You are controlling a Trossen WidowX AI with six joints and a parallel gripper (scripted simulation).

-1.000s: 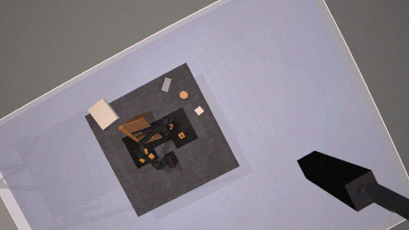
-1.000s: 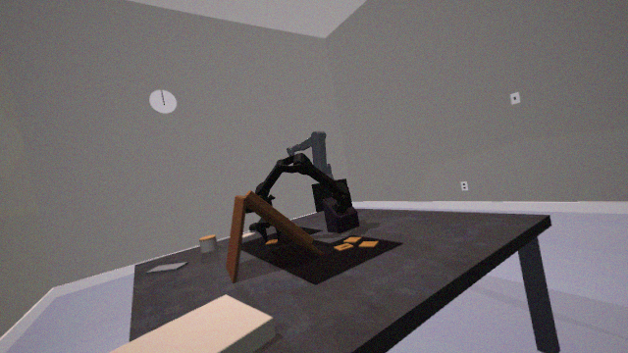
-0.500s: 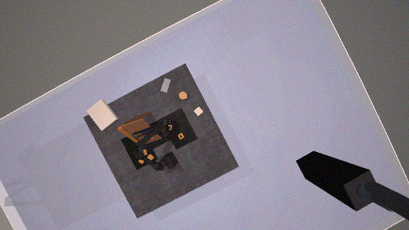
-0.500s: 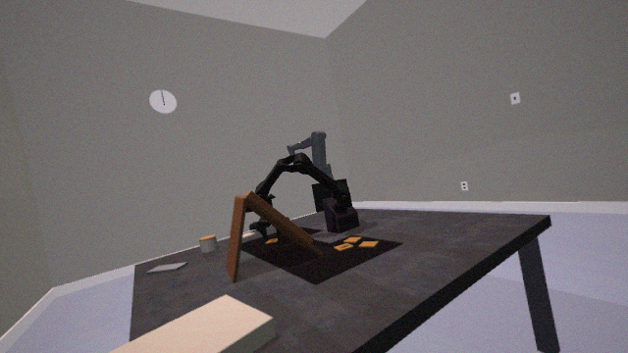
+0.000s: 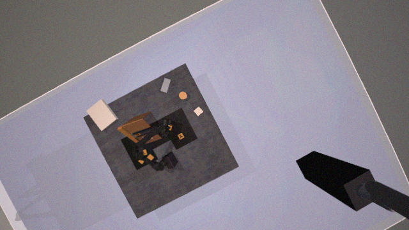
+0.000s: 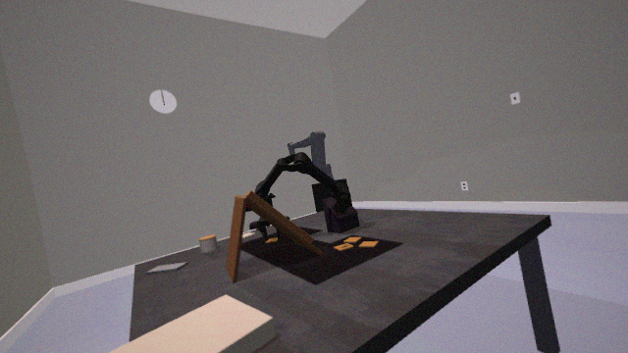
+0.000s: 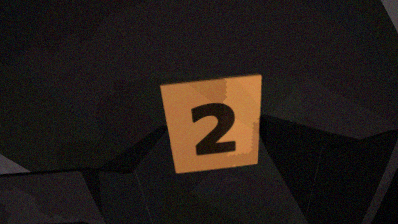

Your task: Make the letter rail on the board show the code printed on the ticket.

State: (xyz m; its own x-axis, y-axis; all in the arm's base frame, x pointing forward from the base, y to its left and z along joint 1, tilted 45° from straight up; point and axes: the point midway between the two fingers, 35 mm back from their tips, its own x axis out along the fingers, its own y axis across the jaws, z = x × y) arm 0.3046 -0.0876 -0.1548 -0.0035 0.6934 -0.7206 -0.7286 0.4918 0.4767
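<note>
My gripper (image 5: 169, 126) (image 7: 213, 127) is shut on an orange tile marked 2 (image 7: 245, 100) (image 6: 271, 240), low over the dark mat (image 5: 189, 128) (image 6: 316, 275). The tile's face is towards the wrist camera. Another tile (image 5: 181, 136) with a dark character lies on the mat to the gripper's lower right in the top view. Three more tiles (image 5: 145, 152) (image 5: 150, 157) (image 5: 141, 161) lie near the other end; they also show in the exterior view (image 6: 352, 239) (image 6: 368, 243) (image 6: 343, 247). The wooden board (image 5: 135, 125) (image 6: 237, 240) leans like an easel; the arm hides much of its rail. No other code is readable.
A large pale box (image 5: 101, 115) (image 6: 211, 324) stands at the counter corner near the board. A cup with an orange top (image 5: 183, 95) (image 6: 208, 244), a grey flat piece (image 5: 165, 85) (image 6: 167, 268) and a small white square (image 5: 198, 111) are near the counter edges.
</note>
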